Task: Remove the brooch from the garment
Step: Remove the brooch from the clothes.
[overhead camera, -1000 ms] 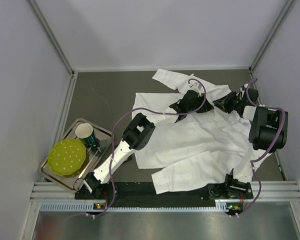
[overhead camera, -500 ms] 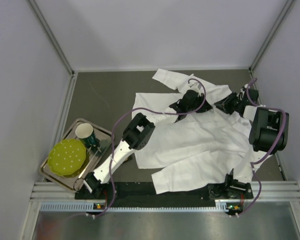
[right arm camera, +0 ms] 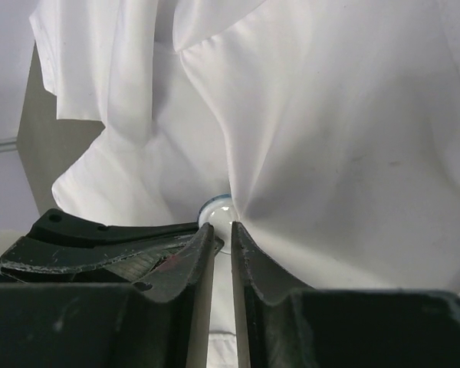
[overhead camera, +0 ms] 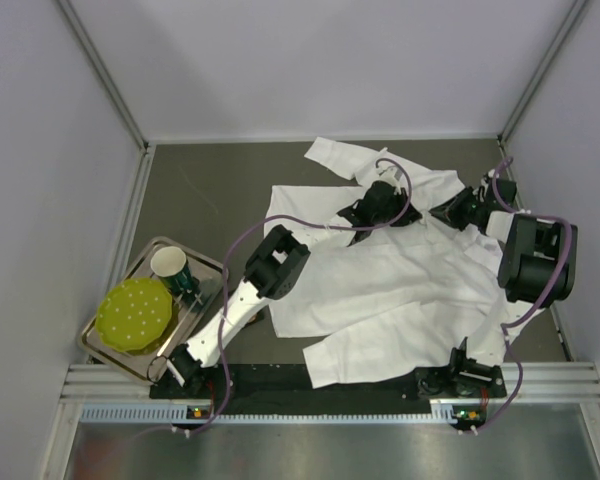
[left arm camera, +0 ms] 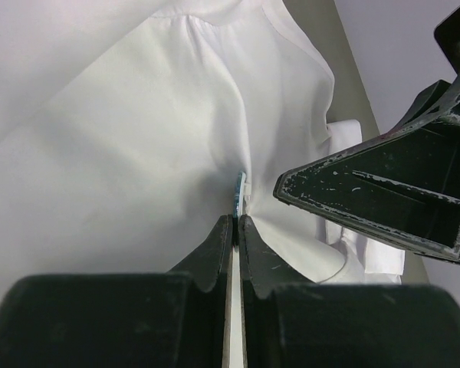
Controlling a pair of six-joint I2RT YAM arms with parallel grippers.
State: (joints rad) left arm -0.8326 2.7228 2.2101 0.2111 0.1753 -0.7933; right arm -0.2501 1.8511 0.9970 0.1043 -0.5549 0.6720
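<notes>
The left claw [left arm camera: 235,219] has its two fingers brought almost flat together, with only a hairline slit between them. At the very tips sits the brooch [left arm camera: 240,196], seen edge-on from the left wrist as a thin blue-rimmed sliver that runs straight into that slit. The claw looks clamped on the brooch's lower edge.

From the right wrist the brooch reads as a small round pale disc with a bluish rim. It lies just past the tips of the right claw [right arm camera: 223,227] and in line with the gap. The right claw's fingers stand a narrow slot apart, with white cloth showing through. I cannot tell whether the tips touch the brooch or nip the cloth beside it. The two claws come in from opposite sides and nearly meet at the brooch.

The brooch is pinned on the shirt [overhead camera: 400,285], whose thin cloth is drawn into creases that fan out from that spot. The shirt lies spread and rumpled across the right half of the dark worktop [overhead camera: 205,190], one sleeve reaching the near edge. The brooch's spot is on the far part of the shirt.
</notes>
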